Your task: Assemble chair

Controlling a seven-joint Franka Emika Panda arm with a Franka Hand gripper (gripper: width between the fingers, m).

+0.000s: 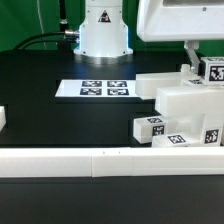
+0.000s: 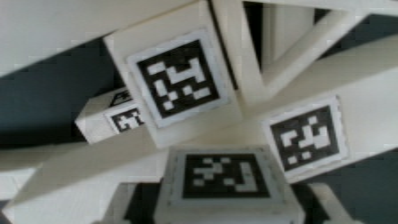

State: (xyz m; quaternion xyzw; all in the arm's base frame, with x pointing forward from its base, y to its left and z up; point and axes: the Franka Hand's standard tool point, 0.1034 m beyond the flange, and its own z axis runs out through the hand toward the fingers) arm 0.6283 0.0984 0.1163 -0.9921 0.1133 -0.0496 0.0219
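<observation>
The gripper (image 2: 217, 205) clamps a tagged square post (image 2: 222, 172) (jaws narrow) above chair parts (image 1: 185, 105) at the exterior view's right.

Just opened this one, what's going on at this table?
A single robot arm is partway through building a white plastic chair. Its jaws are lowered over the cluster of chair pieces on the exterior view's right, beside a tagged block; whether they grip anything is unclear. Short tagged posts lie loose just behind the long white rail. The marker board lies flat nearer the arm's base.
</observation>
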